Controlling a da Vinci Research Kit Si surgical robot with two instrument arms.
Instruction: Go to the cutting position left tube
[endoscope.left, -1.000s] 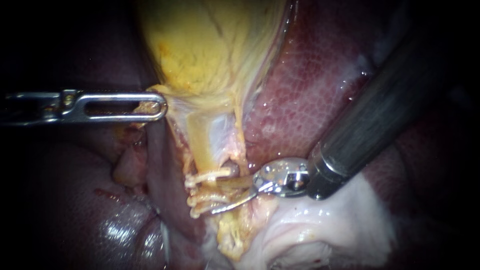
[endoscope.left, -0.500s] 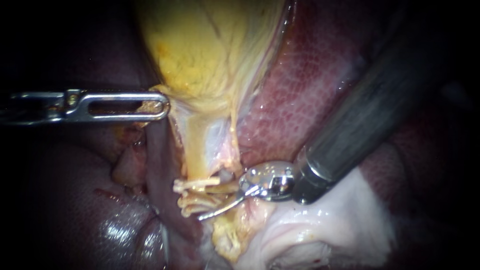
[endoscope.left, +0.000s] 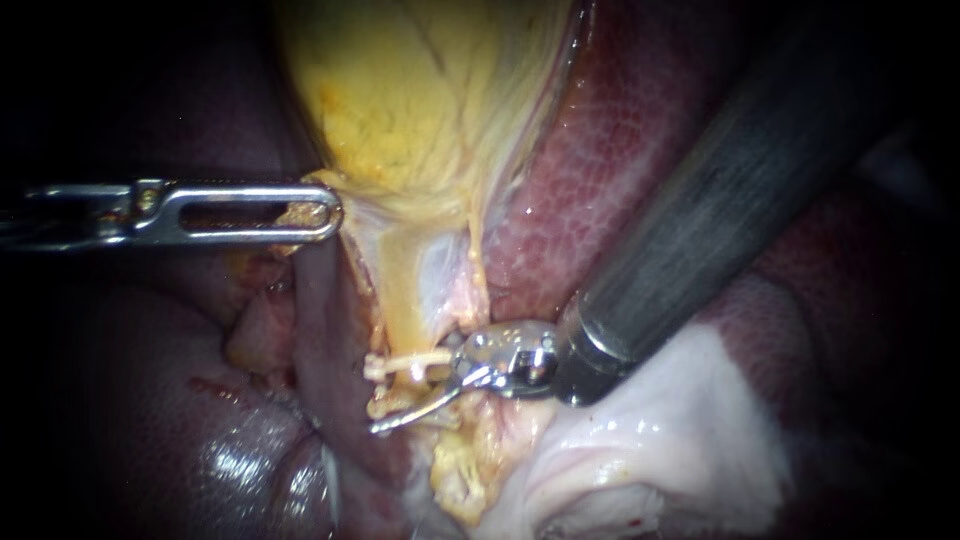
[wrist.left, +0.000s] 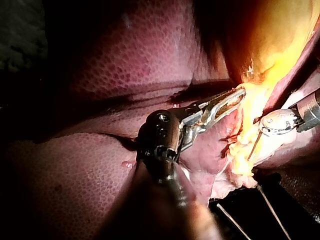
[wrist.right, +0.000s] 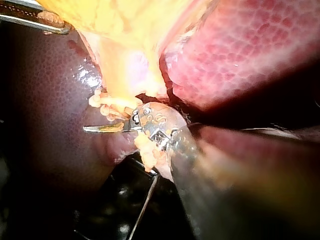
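2 instruments (L (endoscope.left: 318, 212), R (endoscope.left: 405, 395)), 1 gallbladder (endoscope.left: 420, 90), 1 liver (endoscope.left: 620, 150)

Light is strongest on the gallbladder (endoscope.left: 420, 100), and away from it everything falls off to near black. Below and left of it, wet glare spots the liver (endoscope.left: 225, 460). Below it, the right instrument (endoscope.left: 410, 395)'s metal head gleams.

Bright light fills the middle, the edges go dark, and a black surface (wrist.right: 100, 210) lies underneath, crossed by a thin wire (wrist.right: 144, 206).
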